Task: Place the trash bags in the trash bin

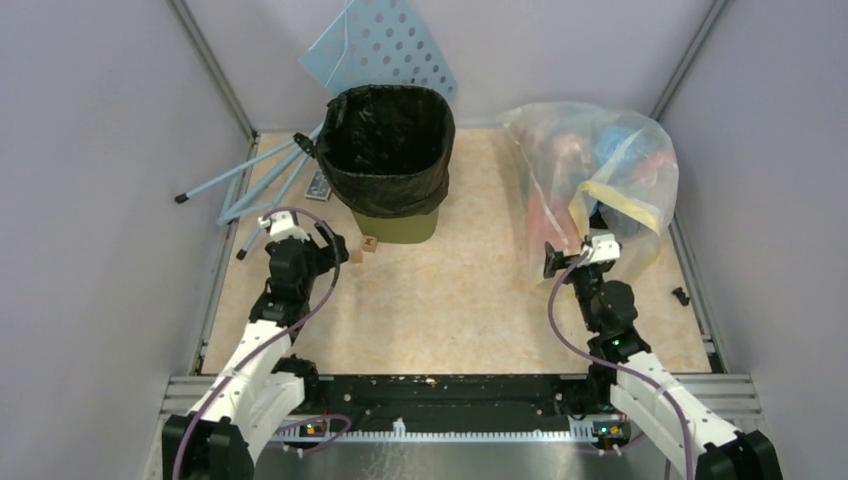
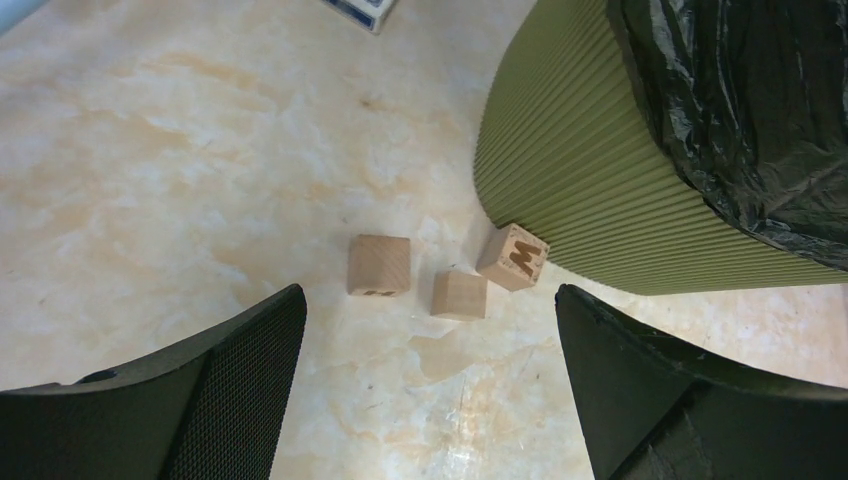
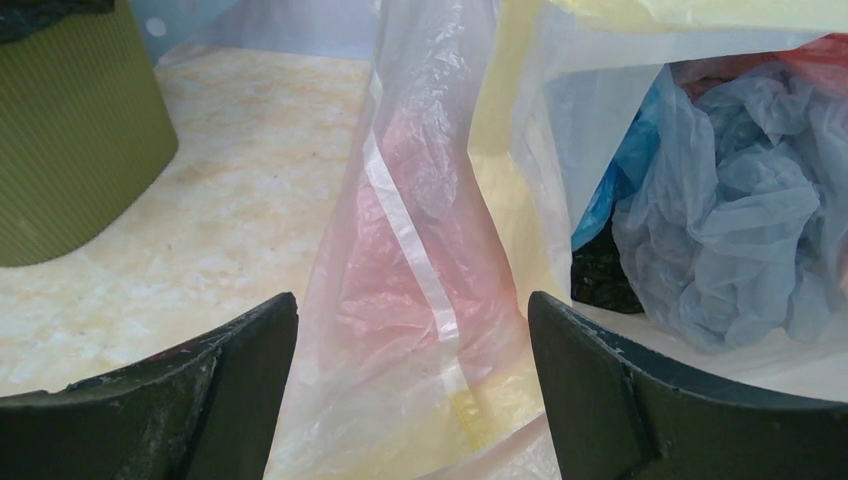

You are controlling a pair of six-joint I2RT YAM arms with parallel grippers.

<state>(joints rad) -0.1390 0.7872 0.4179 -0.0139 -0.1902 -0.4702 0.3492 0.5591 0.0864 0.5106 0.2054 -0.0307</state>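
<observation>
The olive-green trash bin (image 1: 398,226) stands at the back centre-left. The glossy black trash bag (image 1: 388,140) lines its inside and is folded over the rim, covering the upper walls. In the left wrist view the bin (image 2: 580,170) and black bag (image 2: 740,110) are at the upper right. My left gripper (image 1: 335,248) is open and empty just in front-left of the bin's base (image 2: 430,300). My right gripper (image 1: 550,262) is open, its jaws (image 3: 412,300) on either side of a fold of the clear rubbish bag (image 3: 420,230), not closed on it.
The clear bag of colourful rubbish with yellow ties (image 1: 595,180) sits at the right. Three wooden blocks (image 2: 380,265) lie by the bin's base. A pale blue perforated board (image 1: 385,45) and blue poles (image 1: 250,170) lean at the back left. A small black piece (image 1: 680,296) lies near the right rail.
</observation>
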